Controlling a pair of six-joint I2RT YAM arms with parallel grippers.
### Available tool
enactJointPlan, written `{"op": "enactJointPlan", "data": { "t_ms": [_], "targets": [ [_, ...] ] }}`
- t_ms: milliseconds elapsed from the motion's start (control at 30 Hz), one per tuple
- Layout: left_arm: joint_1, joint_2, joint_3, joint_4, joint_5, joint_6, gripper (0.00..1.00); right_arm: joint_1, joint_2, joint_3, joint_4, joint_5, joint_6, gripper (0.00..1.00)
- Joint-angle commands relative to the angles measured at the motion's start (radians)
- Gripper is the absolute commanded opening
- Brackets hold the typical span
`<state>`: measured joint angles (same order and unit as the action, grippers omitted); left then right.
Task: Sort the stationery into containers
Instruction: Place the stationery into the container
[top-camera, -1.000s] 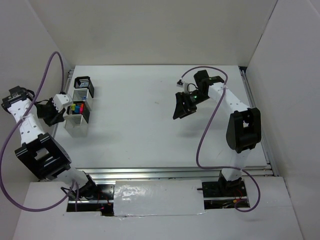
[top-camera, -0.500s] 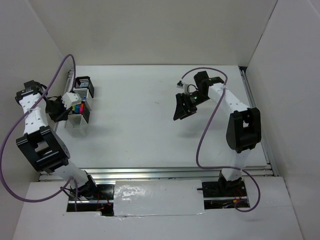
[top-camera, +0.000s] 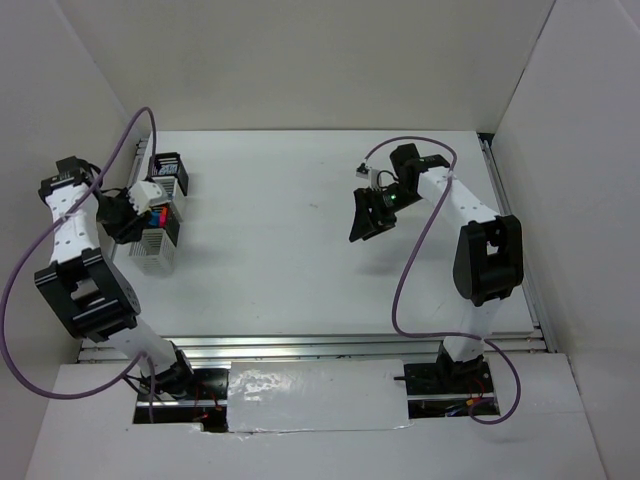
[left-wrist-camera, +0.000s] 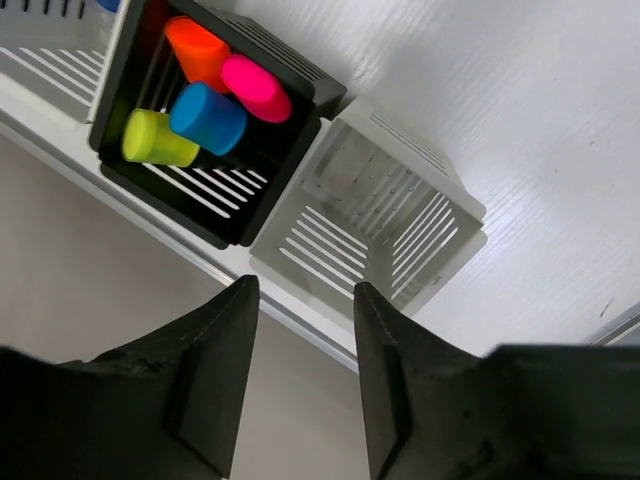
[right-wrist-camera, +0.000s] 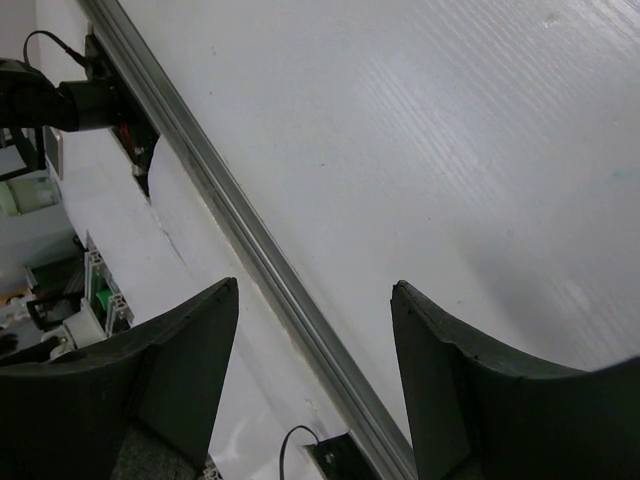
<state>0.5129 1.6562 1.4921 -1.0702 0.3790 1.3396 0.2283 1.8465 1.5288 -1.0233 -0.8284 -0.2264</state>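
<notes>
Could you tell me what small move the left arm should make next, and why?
Probably lift the left pincer up and back. It is open and holds nothing, four highlighters already stand in the black cup, the white cup beside it is empty, and the top view shows no loose stationery on the table.

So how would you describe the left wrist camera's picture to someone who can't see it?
Four highlighters, capped orange, pink, blue and yellow, stand in a black cup beside an empty white slatted cup, seen from above. Two dark fingers frame the bottom edge, apart and holding nothing.
</notes>
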Motion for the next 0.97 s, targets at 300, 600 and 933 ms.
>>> {"op": "enactJointPlan", "data": {
  "t_ms": [300,600,933],
  "targets": [
    [-0.293,-0.121,0.213,0.139,0.218,-0.583,0.99,-0.089,-0.147,-0.022,0.103,0.187,0.076,0.72],
    [-0.746,-0.269,-0.221,0.667,-0.262,-0.933,0.99,-0.316,-0.530,-0.337,0.399,0.606,0.047,1.00],
    [-0.837,-0.358,-0.477,0.892,-0.270,-1.079,1.00,-0.376,-0.843,-0.640,0.681,0.765,0.048,1.00]
  ]
}}
